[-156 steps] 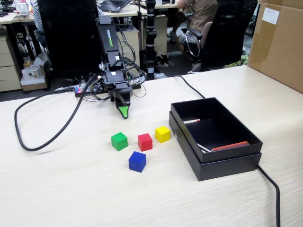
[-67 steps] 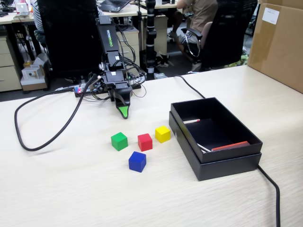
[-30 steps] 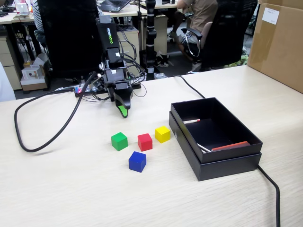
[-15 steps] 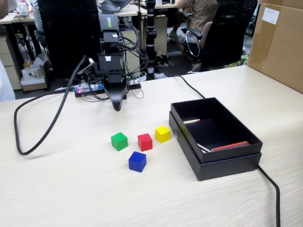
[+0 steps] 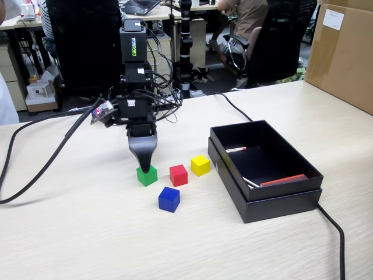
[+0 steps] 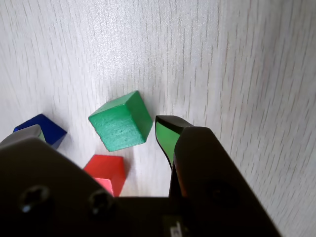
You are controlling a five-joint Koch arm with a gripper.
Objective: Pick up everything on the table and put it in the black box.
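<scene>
Four small cubes lie on the table [image 5: 87,233]: green [image 5: 147,176], red [image 5: 178,175], yellow [image 5: 200,165] and blue [image 5: 169,199]. The black box [image 5: 280,205] stands right of them, open on top. My gripper [image 5: 145,167] points down right at the green cube's far side. In the wrist view the gripper [image 6: 98,131] is open, and the green cube [image 6: 120,122] sits on the table between the two green-padded jaws, apart from both. The red cube [image 6: 106,170] and the blue cube [image 6: 47,129] show below and to the left of it.
Inside the box lie a red stick [image 5: 282,180] and a white-and-red one [image 5: 236,150]. A brown carton [image 5: 344,52] stands at the far right. A black cable [image 5: 340,239] runs off the front of the table beside the box. Office chairs and people are behind the table.
The arm has risen from its low rest behind the cubes, swung forward and come down at the green cube. The cable on the left has been dragged along. The cubes have not moved.
</scene>
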